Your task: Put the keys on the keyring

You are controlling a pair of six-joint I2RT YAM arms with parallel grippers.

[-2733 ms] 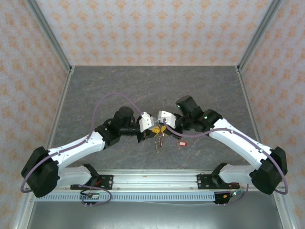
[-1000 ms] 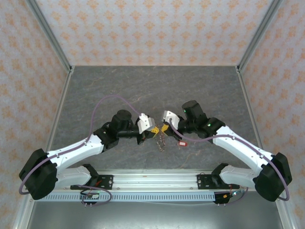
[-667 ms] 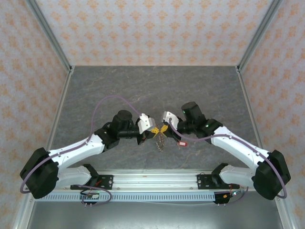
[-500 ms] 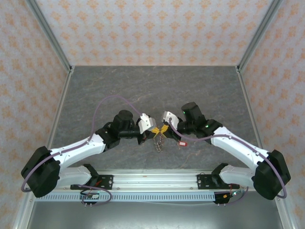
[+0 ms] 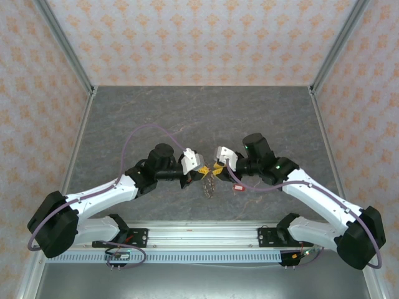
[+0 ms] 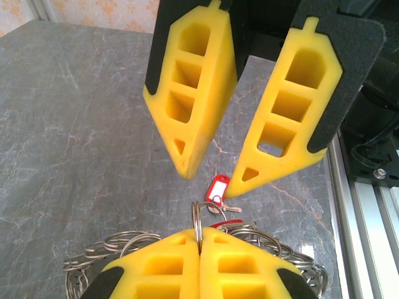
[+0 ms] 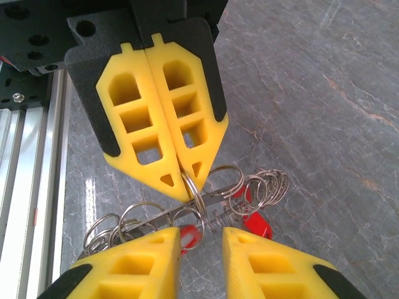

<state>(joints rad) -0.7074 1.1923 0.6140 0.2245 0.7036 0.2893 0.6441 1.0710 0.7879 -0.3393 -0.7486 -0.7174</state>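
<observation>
Top view: both arms meet at mid-frame over the table; L claw and R claw are tip to tip, w/ the keyring hanging as a small metal bunch just below them. One key w/ a red tag lies loose on the table just right of the bunch, under the R arm. Left wrist view: L claw at bottom centre is closed tight on a thin ring of the keyring, the rest of the bunch spreading out at the bottom of the frame. R claw hangs from the top w/ its jaws apart and nothing btw them. The red-tag key lies on the table beyond, apart from both claws. Right wrist view: R claw at the bottom is open, gap clear. L claw in upper centre pinches one ring, and the keyring stretches across mid-frame as a row of loops. Red tags show behind the loops, can't tell if threaded or on the table. Progress, as a guess: keyring is held up ready, but at least one key is not yet on it, so picking up and threading are left
</observation>
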